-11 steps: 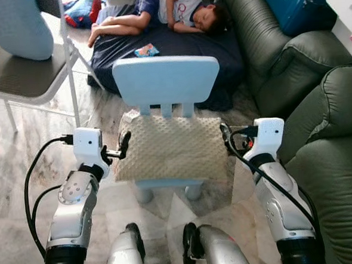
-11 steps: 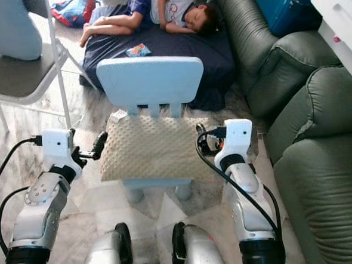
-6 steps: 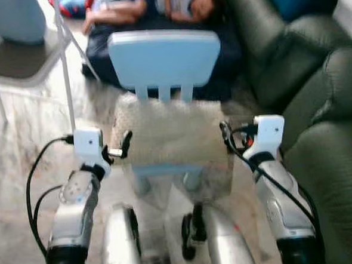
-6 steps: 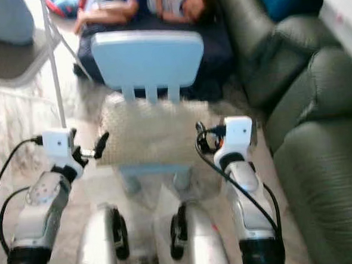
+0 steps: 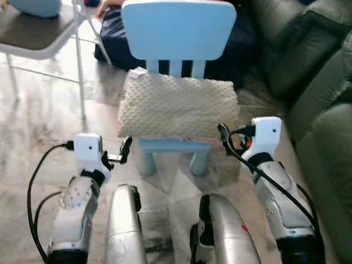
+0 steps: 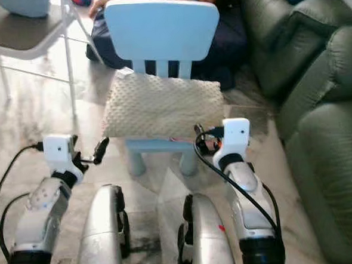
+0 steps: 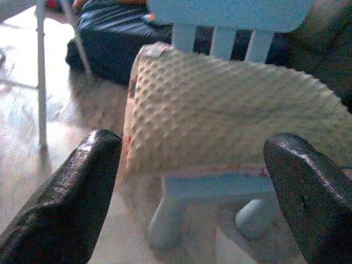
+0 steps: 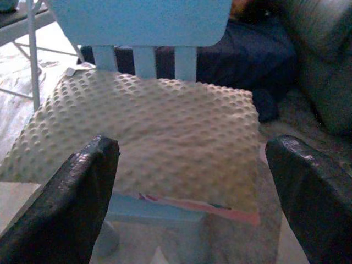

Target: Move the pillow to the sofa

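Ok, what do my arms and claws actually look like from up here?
Both arms are silver metal with black joint bands. Each wrist carries a white boxy module with looping black cables. The left claw and right claw each have two long black fingers.

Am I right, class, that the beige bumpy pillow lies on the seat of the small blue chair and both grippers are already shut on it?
Not quite. The pillow does lie on the blue chair, but the left gripper and right gripper are not shut on it: both wrist views show their jaws wide open, short of the pillow.
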You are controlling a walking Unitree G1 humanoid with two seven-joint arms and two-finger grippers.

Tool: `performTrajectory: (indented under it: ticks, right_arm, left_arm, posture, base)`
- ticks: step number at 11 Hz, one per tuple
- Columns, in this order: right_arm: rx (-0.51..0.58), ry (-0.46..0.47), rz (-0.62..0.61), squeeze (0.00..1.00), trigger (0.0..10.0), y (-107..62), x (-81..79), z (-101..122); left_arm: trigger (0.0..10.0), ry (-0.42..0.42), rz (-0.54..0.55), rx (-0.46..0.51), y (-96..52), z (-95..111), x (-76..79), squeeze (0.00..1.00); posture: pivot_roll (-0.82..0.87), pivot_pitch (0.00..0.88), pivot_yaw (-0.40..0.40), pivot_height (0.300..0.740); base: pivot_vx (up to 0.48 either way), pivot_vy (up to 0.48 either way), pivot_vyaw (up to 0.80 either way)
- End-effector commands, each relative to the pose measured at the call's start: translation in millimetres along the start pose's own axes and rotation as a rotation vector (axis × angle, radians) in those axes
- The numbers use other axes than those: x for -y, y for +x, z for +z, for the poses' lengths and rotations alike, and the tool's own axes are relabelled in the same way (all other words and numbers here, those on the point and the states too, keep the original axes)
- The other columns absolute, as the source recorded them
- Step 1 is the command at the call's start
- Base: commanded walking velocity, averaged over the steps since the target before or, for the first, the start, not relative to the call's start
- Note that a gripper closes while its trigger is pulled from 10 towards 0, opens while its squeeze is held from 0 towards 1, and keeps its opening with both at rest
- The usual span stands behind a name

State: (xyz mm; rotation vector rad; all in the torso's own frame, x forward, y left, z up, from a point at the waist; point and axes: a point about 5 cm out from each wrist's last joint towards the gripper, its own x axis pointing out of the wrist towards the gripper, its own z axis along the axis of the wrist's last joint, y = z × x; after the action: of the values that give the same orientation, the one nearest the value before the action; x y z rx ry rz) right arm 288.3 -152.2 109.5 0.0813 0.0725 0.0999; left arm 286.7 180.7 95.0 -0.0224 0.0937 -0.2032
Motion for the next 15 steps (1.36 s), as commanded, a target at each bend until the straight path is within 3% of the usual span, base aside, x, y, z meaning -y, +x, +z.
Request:
performTrajectory:
  ticks: [1, 3, 11, 14, 15]
  right_arm:
    - [-0.003, -0.003, -0.006, 0.0, 10.0, -1.6, 2.7, -0.6]
    - [-0.004, -0.005, -0.004, 0.0, 10.0, -1.4, 2.7, -0.7]
    - [-0.007, -0.009, -0.001, 0.0, 10.0, 5.5, 4.4, 0.2]
    - [-0.01, -0.012, 0.007, 0.0, 10.0, 6.2, 4.7, -0.2]
    - [-0.012, -0.01, 0.004, 0.0, 10.0, 6.0, 6.7, -0.4]
  left_arm:
    - [10.0, 0.011, -0.006, 0.023, 0.6, 4.8, 1.8, 0.0]
    - [10.0, 0.004, -0.006, 0.032, 0.7, 5.9, 3.0, 0.0]
    - [10.0, -0.002, -0.007, 0.03, 3.4, 4.3, 6.5, 0.0]
    - [10.0, 0.009, 0.041, 0.031, 2.1, 3.2, 0.9, 0.0]
    - [10.0, 0.048, 0.063, 0.029, 2.2, 3.1, -2.6, 0.0]
  posture:
    - [-0.03, 0.296, -0.079, 0.62]
    - [-0.03, 0.296, -0.079, 0.62]
    - [-0.03, 0.289, -0.081, 0.62]
    - [-0.02, 0.289, -0.086, 0.62]
    - [-0.02, 0.303, -0.086, 0.62]
  base:
    - [0.0, 0.0, 0.0]
    - [0.133, 0.0, 0.0]
    - [0.425, 0.0, 0.0]
    - [0.0, 0.0, 0.0]
    - [0.0, 0.0, 0.0]
